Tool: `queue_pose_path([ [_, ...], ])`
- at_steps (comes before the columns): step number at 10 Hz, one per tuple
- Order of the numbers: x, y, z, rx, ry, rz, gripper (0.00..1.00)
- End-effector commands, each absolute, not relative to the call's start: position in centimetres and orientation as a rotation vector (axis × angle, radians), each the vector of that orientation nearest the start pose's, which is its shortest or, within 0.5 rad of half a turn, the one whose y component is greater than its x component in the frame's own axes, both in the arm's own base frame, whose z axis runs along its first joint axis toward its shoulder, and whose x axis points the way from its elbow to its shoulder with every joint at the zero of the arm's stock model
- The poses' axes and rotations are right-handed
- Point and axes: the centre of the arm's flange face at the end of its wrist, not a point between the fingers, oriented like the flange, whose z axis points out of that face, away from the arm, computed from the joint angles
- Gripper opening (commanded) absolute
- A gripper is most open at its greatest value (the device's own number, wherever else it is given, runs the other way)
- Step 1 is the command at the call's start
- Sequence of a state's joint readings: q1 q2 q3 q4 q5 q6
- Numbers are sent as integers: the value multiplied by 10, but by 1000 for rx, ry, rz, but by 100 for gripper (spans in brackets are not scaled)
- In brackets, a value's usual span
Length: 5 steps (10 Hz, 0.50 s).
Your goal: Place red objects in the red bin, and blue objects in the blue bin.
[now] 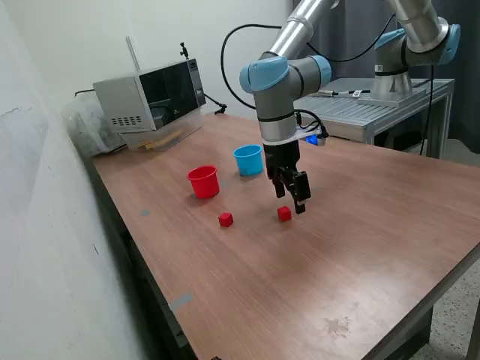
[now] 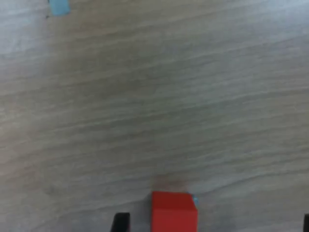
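red cube (image 2: 174,212) cut off at frame edge | fingers (image 2: 120,221) spread open, tips barely visible

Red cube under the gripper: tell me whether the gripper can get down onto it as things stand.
Probably yes. The gripper hangs above the red cube with bare table around it; the other red cube and both cups stand apart.

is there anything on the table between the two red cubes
No. In the exterior view, only bare table lies between the left red cube and the right red cube.
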<state>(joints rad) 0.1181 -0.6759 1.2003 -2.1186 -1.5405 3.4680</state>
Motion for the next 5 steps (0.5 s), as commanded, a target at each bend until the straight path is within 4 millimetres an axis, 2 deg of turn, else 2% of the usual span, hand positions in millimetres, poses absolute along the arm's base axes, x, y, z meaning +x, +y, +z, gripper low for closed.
queue_pose_path([
  [1,-753,-223,133,-2003,2478,-10,100],
  [2,-755,-221,134,-2003,2485,-4,100],
  [5,-755,-217,116,-1988,2475,-18,100],
])
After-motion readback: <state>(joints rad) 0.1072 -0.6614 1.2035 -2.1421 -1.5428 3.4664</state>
